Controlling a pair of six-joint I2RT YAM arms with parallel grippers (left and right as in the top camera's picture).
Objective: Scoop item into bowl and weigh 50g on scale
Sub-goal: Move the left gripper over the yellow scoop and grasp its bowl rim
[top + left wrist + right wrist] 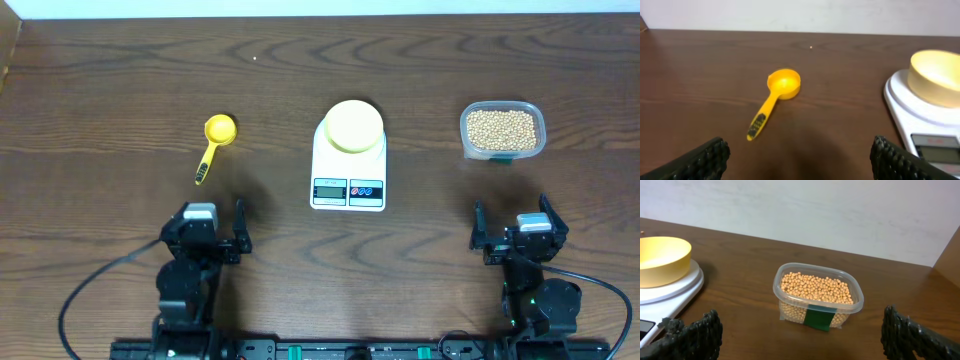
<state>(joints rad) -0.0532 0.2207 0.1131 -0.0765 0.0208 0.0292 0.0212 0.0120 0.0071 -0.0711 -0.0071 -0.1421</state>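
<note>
At the near left edge of the dark brown wooden table [120, 80], the left gripper [210, 216] is held raised above the table top with its two black ribbed fingers [705, 160] spread wide apart, nothing between them (the wrist view shows only bare wood in the gap). Beyond it, a little farther from the arm, lies a bright yellow plastic measuring scoop [212, 146], flat on the table, round cup at the far end and handle running back toward the near left; a dark marking sits at the handle's tip, too small to read. To the right of the scoop and well apart from it, in the middle of the table, stands the white flat digital kitchen scale [347, 166], its grey display and button panel along the near edge, the reading too small to make out. On the far part of its platform sits the small round pale yellow bowl [353, 125], upright and about as wide as the platform. Farther right, level with the bowl and apart from the scale, is a clear rounded-rectangular plastic tub [541, 130] with a dark green label on its near wall; it is filled nearly to the rim with the small round tan dried beans [500, 127], and every bean that shows lies in that tub but one, which lies on the table beyond the scoop. At the near right, the right gripper [513, 216] faces the tub from a distance, its fingers [695, 335] likewise held wide apart, touching nothing.
</note>
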